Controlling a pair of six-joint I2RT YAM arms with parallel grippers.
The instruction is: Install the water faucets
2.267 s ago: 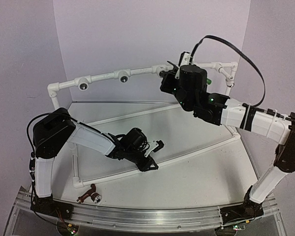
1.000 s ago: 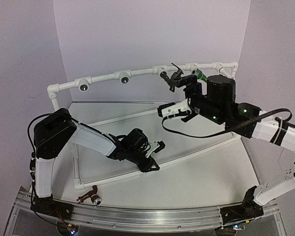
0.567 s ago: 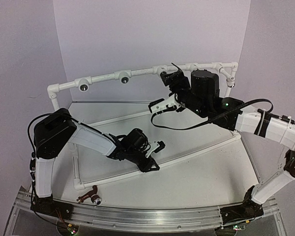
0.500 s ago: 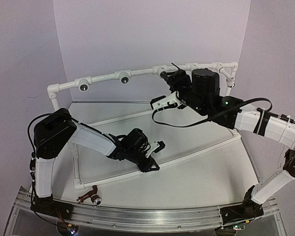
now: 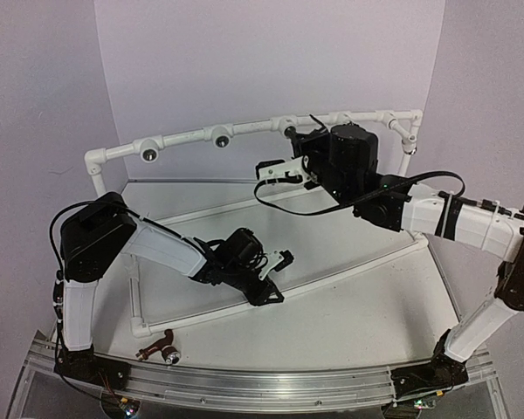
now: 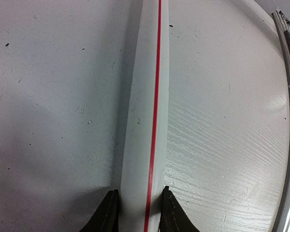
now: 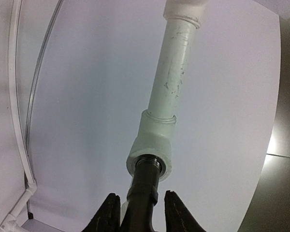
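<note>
A black faucet [image 7: 145, 183] sits threaded into a white tee socket [image 7: 152, 145] of the upright pipe frame [image 5: 183, 138]. My right gripper [image 7: 137, 195] is closed in on the faucet's body, one finger on each side. From above, that gripper [image 5: 297, 144] is up at the back rail. A reddish-brown faucet [image 5: 160, 347] lies loose at the table's near left edge. My left gripper [image 6: 138, 193] is shut on a white pipe with a red stripe [image 6: 145, 121] lying on the table, and shows mid-table [image 5: 278, 260] from above.
Two open tee sockets [image 5: 147, 154] [image 5: 219, 140] face forward on the back rail's left half. A metal rail [image 5: 262, 384] runs along the table's near edge. The right arm's black cable [image 5: 297, 201] hangs below the back rail.
My right gripper turned round at the black faucet and its jaws are about as far open as before. The left arm and the reddish-brown faucet stayed put.
</note>
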